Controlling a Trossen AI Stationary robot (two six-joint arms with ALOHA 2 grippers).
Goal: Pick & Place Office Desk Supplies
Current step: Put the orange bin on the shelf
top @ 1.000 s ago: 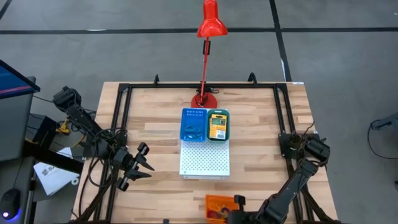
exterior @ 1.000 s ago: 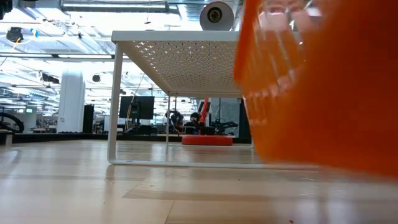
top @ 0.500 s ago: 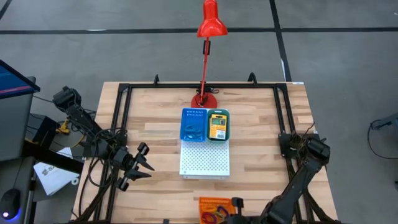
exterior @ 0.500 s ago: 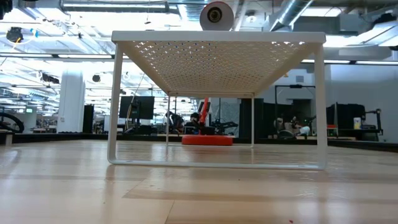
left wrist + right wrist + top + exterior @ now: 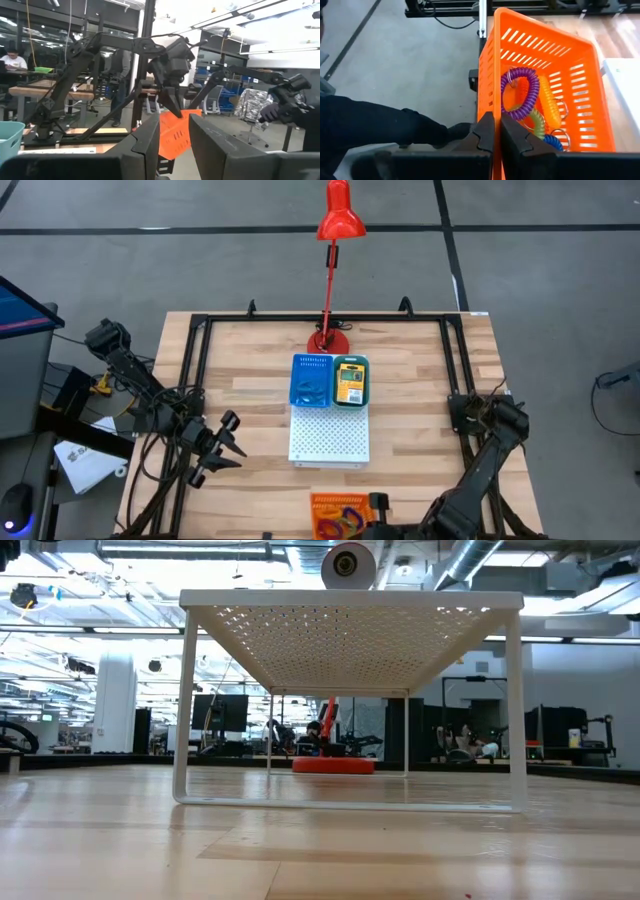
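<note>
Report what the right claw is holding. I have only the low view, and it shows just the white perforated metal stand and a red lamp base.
Observer: The right claw is shut on the rim of an orange slotted plastic tray.
Operator: Place that tray for me.
Observer: The high view shows it at the wooden table's near edge, in front of the stand.
Operator: List its contents.
Observer: Coiled loops: a purple one lies on top, with orange, green and blue ones under it.
Operator: Give me the left claw.
Observer: The left claw hovers open and empty over the table's left side.
</note>
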